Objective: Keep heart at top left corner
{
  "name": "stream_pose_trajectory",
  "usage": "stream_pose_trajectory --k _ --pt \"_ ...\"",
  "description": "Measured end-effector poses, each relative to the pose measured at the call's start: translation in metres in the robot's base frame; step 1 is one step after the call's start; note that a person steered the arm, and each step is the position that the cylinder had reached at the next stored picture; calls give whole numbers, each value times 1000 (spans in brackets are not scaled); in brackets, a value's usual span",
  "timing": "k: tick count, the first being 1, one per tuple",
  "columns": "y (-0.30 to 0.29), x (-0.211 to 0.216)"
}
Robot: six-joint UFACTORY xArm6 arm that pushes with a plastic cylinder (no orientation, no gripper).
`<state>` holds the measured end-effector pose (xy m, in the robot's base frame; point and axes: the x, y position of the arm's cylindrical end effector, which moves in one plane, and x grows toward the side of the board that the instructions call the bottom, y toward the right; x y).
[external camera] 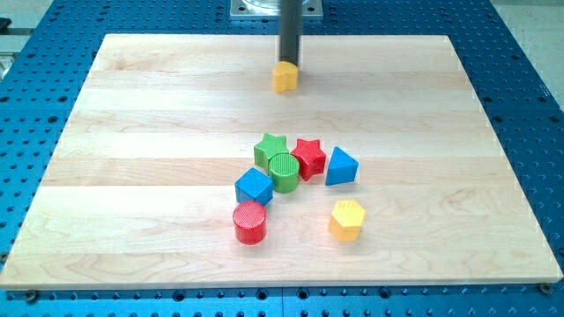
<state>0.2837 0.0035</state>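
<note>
The yellow heart block sits near the view's top centre of the wooden board. My tip comes down from the top edge and stands right behind the heart, touching or almost touching its upper side. The heart lies well to the right of the board's top left corner.
A cluster lies in the middle: green star, green cylinder, red star, blue triangle, blue cube, red cylinder, yellow hexagon. A blue perforated table surrounds the board.
</note>
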Motion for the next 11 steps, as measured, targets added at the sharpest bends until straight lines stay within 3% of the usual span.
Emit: stream_pose_trajectory --k 1,2,3,4,5,6,7,9,11 --pt "54 10" --pt "7 40" --pt "-89 19" --pt "-142 -27" --pt "-109 4" --pt "-137 17" --pt "-196 -17" --pt "-209 -41" --pt "-191 -34"
